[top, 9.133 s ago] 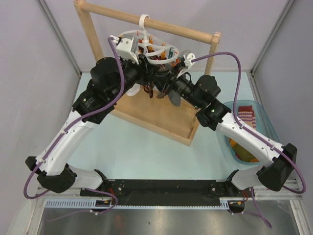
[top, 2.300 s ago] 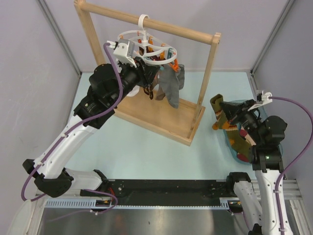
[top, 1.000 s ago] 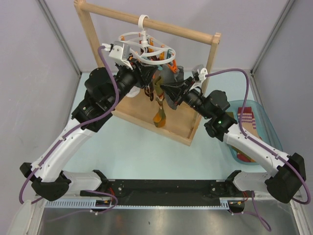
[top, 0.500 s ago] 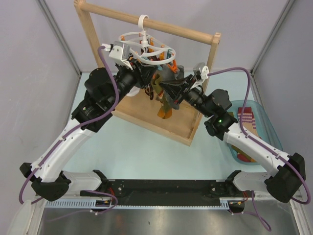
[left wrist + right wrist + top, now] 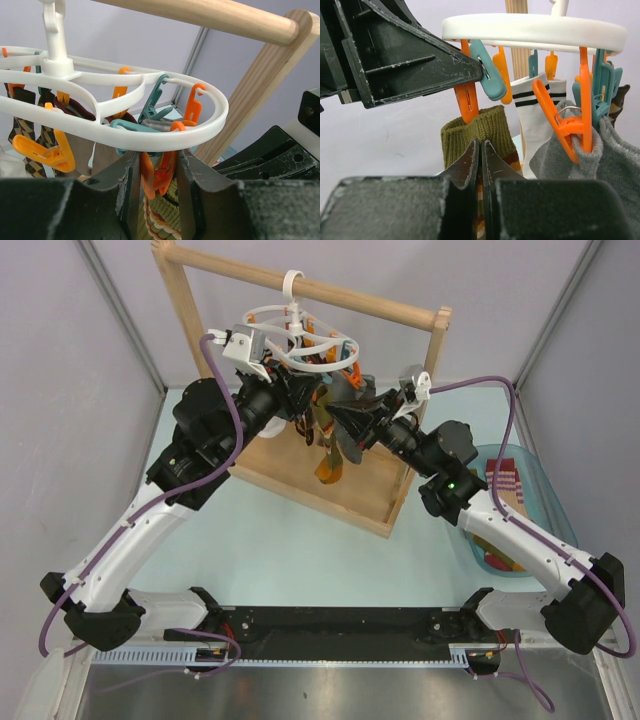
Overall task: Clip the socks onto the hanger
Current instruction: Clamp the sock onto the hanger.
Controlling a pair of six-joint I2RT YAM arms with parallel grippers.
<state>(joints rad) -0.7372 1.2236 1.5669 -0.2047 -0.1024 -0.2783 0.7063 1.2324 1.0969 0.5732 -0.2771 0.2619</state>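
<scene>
The white hanger (image 5: 300, 335) hangs by its hook from the wooden rack's top bar. My left gripper (image 5: 156, 160) is shut on an orange clip (image 5: 160, 172) under the hanger's ring (image 5: 210, 107). My right gripper (image 5: 481, 145) is shut on an olive-cuffed, orange-striped sock (image 5: 470, 132). It holds the cuff up against the lower end of that same orange clip (image 5: 468, 100). The rest of the sock (image 5: 328, 455) dangles below. A white sock with dark stripes (image 5: 535, 115), a grey sock (image 5: 600, 155) and a brown argyle sock (image 5: 22, 135) hang from other clips.
The wooden rack (image 5: 430, 370) stands on a flat wooden base (image 5: 340, 495) at the back of the table. A teal basket (image 5: 530, 475) with more socks sits at the right, behind my right arm. Both arms crowd in under the hanger.
My right gripper has moved the striped sock sideways, bringing the cuff to the orange clip. The dangling end has shifted. My left arm has stayed put.
</scene>
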